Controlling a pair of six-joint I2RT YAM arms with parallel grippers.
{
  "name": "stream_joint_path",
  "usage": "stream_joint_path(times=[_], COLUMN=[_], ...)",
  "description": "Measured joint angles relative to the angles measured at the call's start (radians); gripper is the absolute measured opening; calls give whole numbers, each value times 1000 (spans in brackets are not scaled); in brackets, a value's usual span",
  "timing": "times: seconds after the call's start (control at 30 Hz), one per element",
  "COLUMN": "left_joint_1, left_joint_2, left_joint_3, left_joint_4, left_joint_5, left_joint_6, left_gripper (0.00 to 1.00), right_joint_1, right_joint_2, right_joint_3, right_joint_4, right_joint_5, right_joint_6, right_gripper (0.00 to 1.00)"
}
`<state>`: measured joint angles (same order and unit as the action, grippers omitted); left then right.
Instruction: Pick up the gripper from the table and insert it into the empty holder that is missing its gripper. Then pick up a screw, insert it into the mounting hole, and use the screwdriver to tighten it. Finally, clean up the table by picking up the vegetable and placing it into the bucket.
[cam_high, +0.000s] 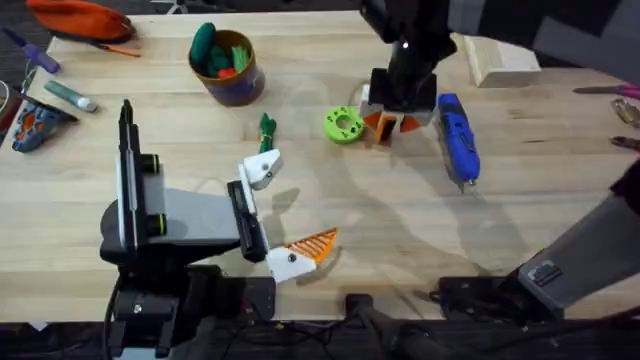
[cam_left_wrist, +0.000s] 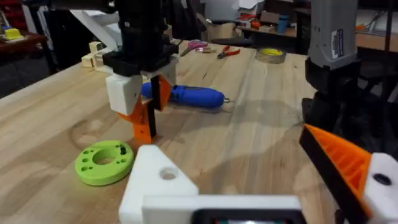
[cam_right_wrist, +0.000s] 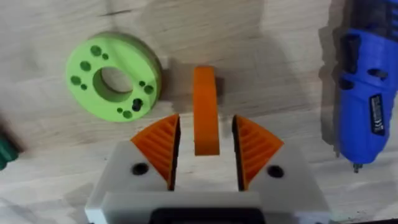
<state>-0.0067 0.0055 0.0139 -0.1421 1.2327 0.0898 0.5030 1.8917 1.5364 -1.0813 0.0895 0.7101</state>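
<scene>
The right end effector (cam_right_wrist: 205, 152) sits closest to its wrist camera, its two orange ribbed pads (cam_right_wrist: 160, 149) spread on either side of the gripper (cam_right_wrist: 206, 115), one orange wedge lying on the desk (cam_right_wrist: 261, 56) between them; whether the pads touch it cannot be told. Just beside it lie one lime-green disc (cam_right_wrist: 114, 85) and one blue screwdriver (cam_right_wrist: 367, 109), whose dark label is too small to read. In the overhead view the left end effector (cam_high: 278, 212) lies on its side with its fingers apart: one finger is the bare white holder (cam_high: 262, 168), the other carries an orange wedge (cam_high: 315, 245). One dark-green vegetable (cam_high: 266, 129) lies near the holder. The bucket (cam_high: 230, 72), holding toy pieces, stands at the far side.
</scene>
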Motion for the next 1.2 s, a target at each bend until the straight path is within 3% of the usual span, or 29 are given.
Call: stream_joint_path(times=[0.77,1.03,1.13,1.17,1.2], left_joint_1=[0,0,0,0,0], left_joint_2=[0,0,0,0,0], left_joint_3=[0,0,0,0,0], left_joint_4=[0,0,0,0,0], left_joint_5=[0,0,0,0,0], left_joint_6=[0,0,0,0,0], left_gripper=[999,999,999,999,999], right_joint_1=[0,0,0,0,0], right_joint_2=[13,13,13,13,13], right_joint_3=[0,0,0,0,0], right_joint_4=[17,18,18,19,18], right_joint_5=[23,23,23,23,23], right_joint_6=[0,0,0,0,0], right_gripper=[372,245,164,60,25])
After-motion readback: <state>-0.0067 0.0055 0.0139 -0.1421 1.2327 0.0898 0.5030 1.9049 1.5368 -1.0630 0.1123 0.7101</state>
